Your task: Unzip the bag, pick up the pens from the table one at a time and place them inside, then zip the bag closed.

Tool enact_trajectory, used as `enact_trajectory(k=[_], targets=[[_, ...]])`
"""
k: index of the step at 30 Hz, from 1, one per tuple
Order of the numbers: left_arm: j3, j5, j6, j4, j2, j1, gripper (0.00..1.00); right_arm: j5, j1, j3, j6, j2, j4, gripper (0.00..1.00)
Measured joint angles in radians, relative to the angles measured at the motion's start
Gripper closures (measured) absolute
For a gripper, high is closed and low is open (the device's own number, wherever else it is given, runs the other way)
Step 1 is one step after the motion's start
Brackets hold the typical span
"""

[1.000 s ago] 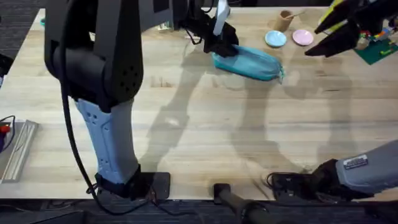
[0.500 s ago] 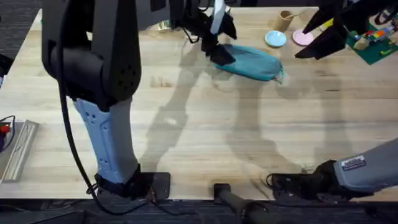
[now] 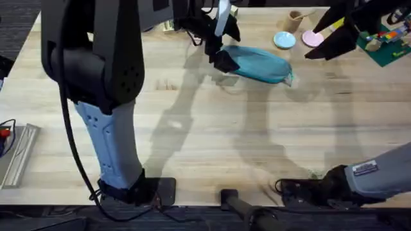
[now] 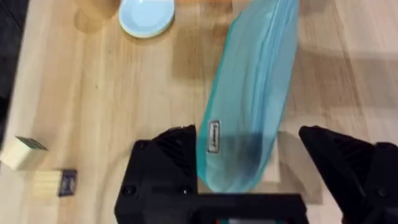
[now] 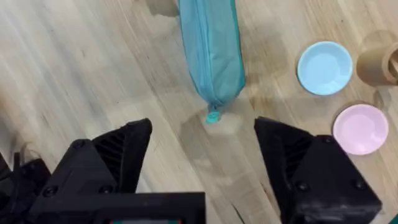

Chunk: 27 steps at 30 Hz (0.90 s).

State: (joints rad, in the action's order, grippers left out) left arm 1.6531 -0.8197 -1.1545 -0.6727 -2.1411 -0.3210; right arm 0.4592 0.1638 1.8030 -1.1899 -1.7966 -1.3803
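The left gripper (image 4: 249, 163) stands spread wide around one end of the bag (image 4: 252, 99), one finger (image 4: 177, 152) touching its side. The right gripper (image 5: 202, 155), also spread, hovers off the bag's other end, near its zipper pull (image 5: 213, 116). The bag lies flat on the table (image 3: 205, 141), beside a light-blue dish (image 3: 284, 40).

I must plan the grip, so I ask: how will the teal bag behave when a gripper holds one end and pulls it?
The bag looks like soft fabric, so it will probably sag and crease. It lies flat on smooth table, so it may slide when pulled. The open left gripper straddles one end.
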Motion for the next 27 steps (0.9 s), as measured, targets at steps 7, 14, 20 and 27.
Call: enact_trajectory(k=[7, 14, 20, 27], targets=[[0.000, 0.152, 0.012, -0.115, 0.035, 0.000, 0.007, 0.000, 0.000, 0.000, 0.000, 0.000, 0.003, 0.006], [0.000, 0.240, 0.095, -0.124, 0.210, 0.008, 0.008, 0.000, 0.000, 0.000, 0.001, 0.000, 0.003, 0.006], [0.000, 0.250, 0.217, -0.124, 0.349, 0.044, 0.007, 0.000, 0.000, 0.000, 0.008, 0.015, 0.003, 0.006], [0.000, 0.330, 0.360, -0.124, 0.431, 0.069, 0.006, 0.001, 0.008, 0.000, 0.028, 0.146, 0.006, 0.006]])
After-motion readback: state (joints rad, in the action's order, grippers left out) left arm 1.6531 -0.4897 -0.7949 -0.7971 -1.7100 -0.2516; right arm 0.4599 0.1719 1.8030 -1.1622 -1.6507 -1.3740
